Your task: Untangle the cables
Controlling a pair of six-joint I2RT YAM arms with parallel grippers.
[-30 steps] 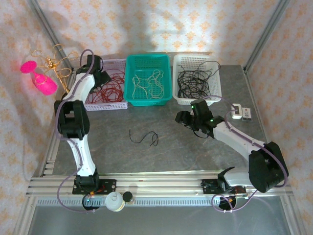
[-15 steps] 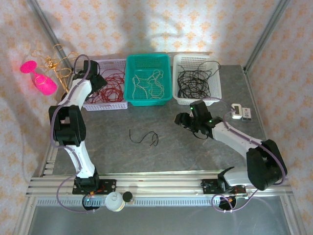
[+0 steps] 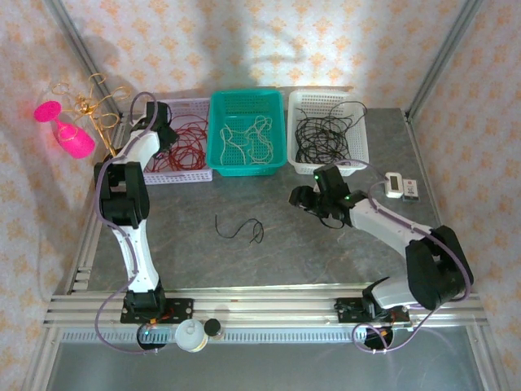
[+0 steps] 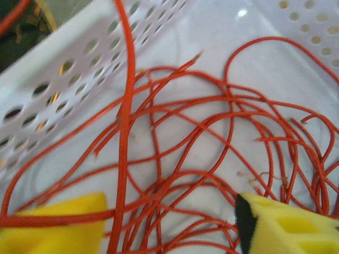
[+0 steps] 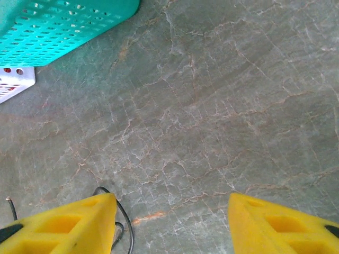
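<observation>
Top external: sorting judged mostly done. Red cables (image 3: 186, 145) were binned left of teal basket (image 3: 248, 166), white cables (image 3: 247, 134) inside it, black cables (image 3: 326, 134) right of it. One loose black strand (image 3: 241, 229) was left in front of it. Left gripper (image 4: 169, 217) was held parted over reds, nothing clamped. Right gripper (image 5: 172, 206) was parted and empty, right of strand.

Thin floppy red wires (image 3: 181, 140) logged in a pale lilac perforated plastic basket (image 3: 175, 173). Cream-white wires (image 3: 248, 134) recorded in a teal slotted plastic basket (image 3: 248, 169). Black wires (image 3: 324, 132) recorded in a white lattice plastic basket (image 3: 303, 166). One loose black wire strand (image 3: 241, 228) noted on the grey, brown-veined stone-look tabletop (image 3: 285, 252). Yellow foam fingers (image 4: 58, 222) seen on the left gripper (image 4: 170, 211), likewise on the right gripper (image 5: 170, 211). Gold wire stand (image 3: 94, 102) carries hot-pink cups (image 3: 75, 140). Walls (image 3: 244, 41) papered cream with an orange floral repeat.
</observation>
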